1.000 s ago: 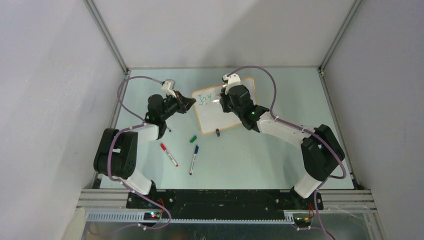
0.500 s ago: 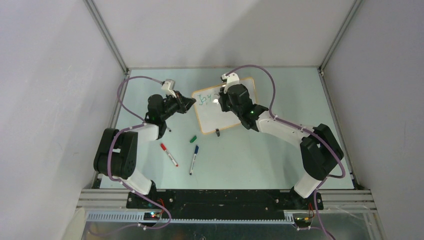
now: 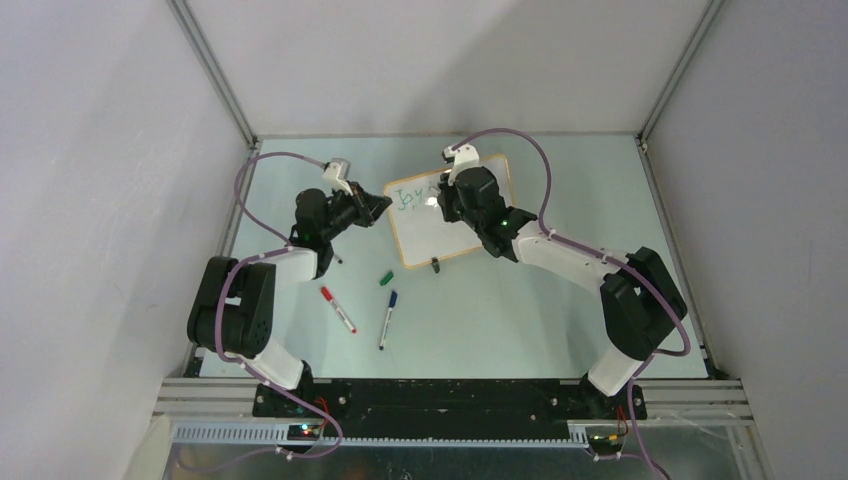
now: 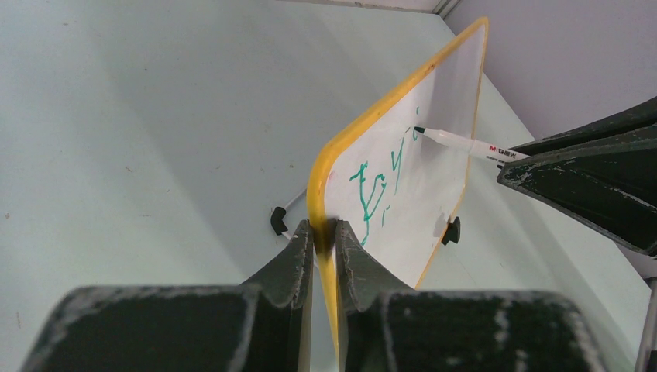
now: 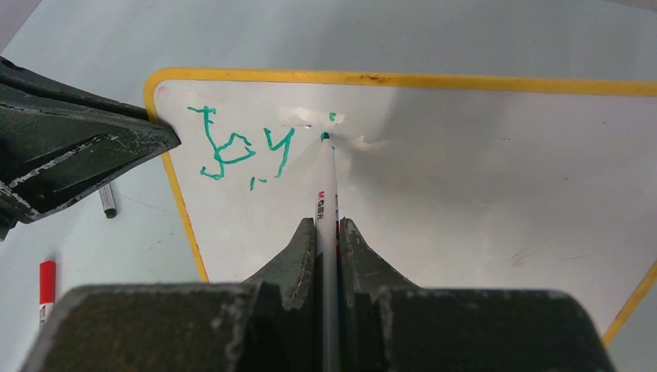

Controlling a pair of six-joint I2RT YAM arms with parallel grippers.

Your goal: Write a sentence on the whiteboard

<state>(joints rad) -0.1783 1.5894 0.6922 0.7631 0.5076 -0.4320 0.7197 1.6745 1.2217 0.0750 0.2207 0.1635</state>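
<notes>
The whiteboard [image 3: 445,238] stands propped at the far middle of the desk [image 3: 580,180]. The left claw [image 4: 324,232] pinches its left edge, I judge to steady it. The right claw [image 5: 328,232] pinches one pen [image 5: 327,186], its tip on the board beside the green writing [image 5: 232,151]. Nearer lie one red marker [image 3: 338,309], one blue marker [image 3: 387,318] and one green cap [image 3: 386,278].

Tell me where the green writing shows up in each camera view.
Top external: the green writing is just above picture centre, at the upper-left corner of the whiteboard.
Left wrist: picture centre, on the board face right of the yellow edge.
Right wrist: upper left, near the board's corner.
Shared landmark: the left gripper clamping the frame beside the writing.
</notes>
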